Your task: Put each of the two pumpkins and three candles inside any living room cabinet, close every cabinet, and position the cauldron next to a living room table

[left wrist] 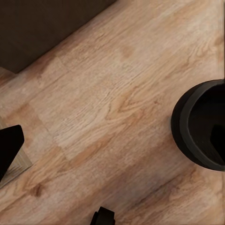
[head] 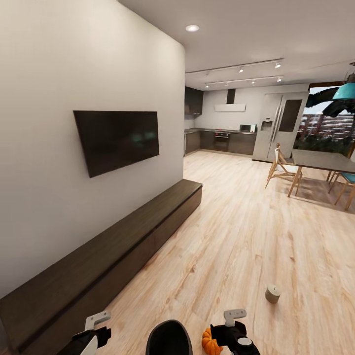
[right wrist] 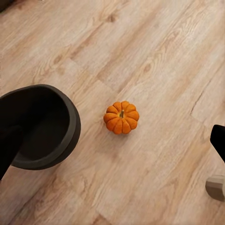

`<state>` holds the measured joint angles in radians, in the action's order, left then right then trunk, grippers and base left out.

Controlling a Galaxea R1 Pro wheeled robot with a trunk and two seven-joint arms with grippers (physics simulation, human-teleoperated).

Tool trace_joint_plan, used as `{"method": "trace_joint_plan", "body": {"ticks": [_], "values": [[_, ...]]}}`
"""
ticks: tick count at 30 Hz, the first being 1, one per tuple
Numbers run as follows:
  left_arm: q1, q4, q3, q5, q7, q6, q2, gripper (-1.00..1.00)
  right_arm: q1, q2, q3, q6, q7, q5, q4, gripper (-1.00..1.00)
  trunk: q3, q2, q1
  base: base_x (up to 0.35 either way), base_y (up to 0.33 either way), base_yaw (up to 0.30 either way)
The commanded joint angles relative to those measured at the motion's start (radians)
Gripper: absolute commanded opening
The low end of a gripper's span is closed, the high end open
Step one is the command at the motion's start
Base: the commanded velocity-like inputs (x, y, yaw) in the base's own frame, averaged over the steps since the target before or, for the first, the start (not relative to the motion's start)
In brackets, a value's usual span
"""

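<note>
A pumpkin (right wrist: 121, 117) sits on the floor (head: 236, 236) beside the black cauldron (right wrist: 40, 126); a candle (head: 272, 294) stands farther right. Whether either tool is released or clenched, I cannot tell.

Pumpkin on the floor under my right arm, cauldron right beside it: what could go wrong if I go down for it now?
1. The pumpkin lies close beside the cauldron; a descending right gripper could knock the cauldron or roll the pumpkin away.
2. The cabinet shows no open drawer, so you may arrive holding the pumpkin with nowhere to put it.
3. A candle stands loose on the floor nearby; the base could hit it.
</note>
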<state>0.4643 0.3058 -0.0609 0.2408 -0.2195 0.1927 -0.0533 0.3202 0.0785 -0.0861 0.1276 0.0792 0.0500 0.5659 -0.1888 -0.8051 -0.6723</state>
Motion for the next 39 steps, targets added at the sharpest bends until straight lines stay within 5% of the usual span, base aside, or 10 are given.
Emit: {"method": "trace_joint_plan", "body": {"ticks": [1, 13, 26, 39], "values": [[0.0, 0.002, 0.001, 0.007, -0.003, -0.002, 0.002, 1.0, 0.0, 0.0, -0.004, 0.007, 0.006, 0.005, 0.002, 1.0, -0.002, -0.001, 0.0, 0.001, 0.0, 0.0], [-0.001, 0.002, 0.035, 0.009, -0.001, -0.01, 0.017, 1.0, 0.0, 0.016, -0.083, -0.018, 0.006, 0.0, -0.017, 1.0, -0.011, -0.022, -0.012, 0.0, 0.0, 0.0], [-0.001, 0.002, 0.041, 0.007, 0.084, -0.01, 0.021, 1.0, 0.0, 0.02, -0.087, -0.021, -0.007, -0.001, -0.018, 1.0, -0.052, -0.113, -0.062, 0.0, 0.0, 0.0], [-0.001, 0.0, 0.041, 0.009, 0.091, -0.01, 0.021, 1.0, -0.001, 0.023, -0.088, -0.05, -0.025, -0.001, -0.042, 1.0, -0.092, -0.204, -0.111, 0.0, 0.0, 0.0]]}}
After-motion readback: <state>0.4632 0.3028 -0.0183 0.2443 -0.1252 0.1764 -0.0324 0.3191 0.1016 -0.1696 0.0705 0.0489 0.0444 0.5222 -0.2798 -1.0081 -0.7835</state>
